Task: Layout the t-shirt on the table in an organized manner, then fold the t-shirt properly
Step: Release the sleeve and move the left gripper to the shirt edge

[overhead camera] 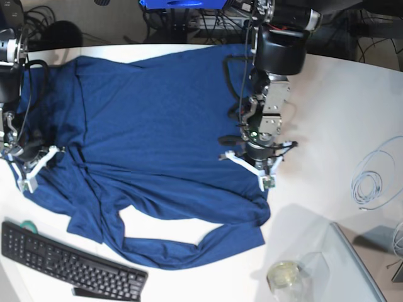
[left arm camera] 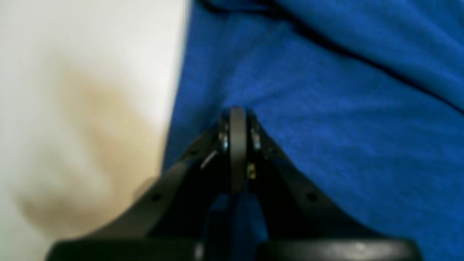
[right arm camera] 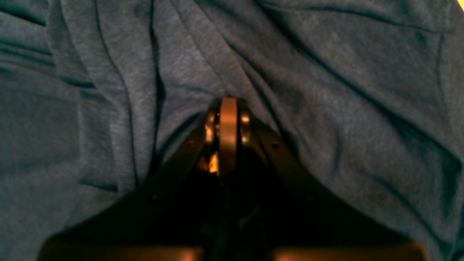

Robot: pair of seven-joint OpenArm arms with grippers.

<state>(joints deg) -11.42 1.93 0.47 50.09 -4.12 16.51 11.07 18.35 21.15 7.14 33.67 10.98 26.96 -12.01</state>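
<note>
The dark blue t-shirt [overhead camera: 151, 119] lies spread across the white table [overhead camera: 327, 113], its body mostly flat and a long sleeve trailing toward the front edge. At the shirt's right edge in the base view, my left gripper [overhead camera: 267, 181] presses down. Up close its fingertips [left arm camera: 237, 112] are shut, with the t-shirt [left arm camera: 326, 108] puckered around them beside bare table [left arm camera: 72, 54]. My right gripper [overhead camera: 28, 181] is at the shirt's left edge. In the right wrist view that gripper [right arm camera: 228, 103] is shut, and folds of the t-shirt [right arm camera: 326, 90] gather at its tip.
A black keyboard [overhead camera: 69, 264] lies at the front left, with a green roll [overhead camera: 26, 224] beside it. A glass jar [overhead camera: 284, 277] and a clear panel [overhead camera: 352, 264] stand at the front right. A coiled pale cable [overhead camera: 371, 179] lies on the right.
</note>
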